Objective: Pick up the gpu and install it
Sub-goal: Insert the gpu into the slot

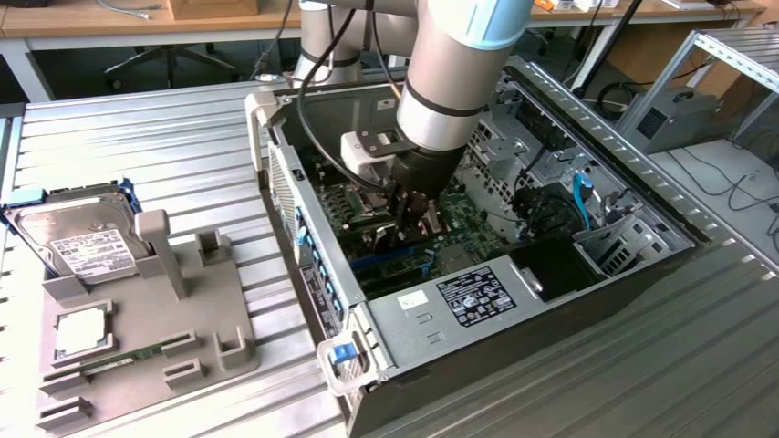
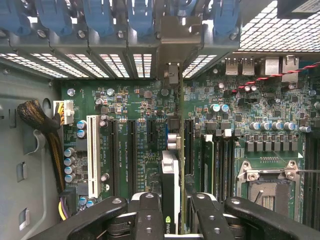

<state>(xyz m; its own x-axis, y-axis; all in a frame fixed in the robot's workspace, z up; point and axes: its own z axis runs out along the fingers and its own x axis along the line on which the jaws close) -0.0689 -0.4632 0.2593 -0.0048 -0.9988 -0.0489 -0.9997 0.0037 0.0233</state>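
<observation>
gpu stands on its thin edge, pinched between the jaws of the gripper, low over the green motherboard inside the computer case, middle of the exterior view. it should stay straight and go down softly. the arm points steeply down from the frame's top.

Gripper clamping gpu edge-on btw fingers - card standing over green mobo, running parallel w/ black slots, near white slot. Seated or not - can't tell. Blue latches lining rear wall.
</observation>
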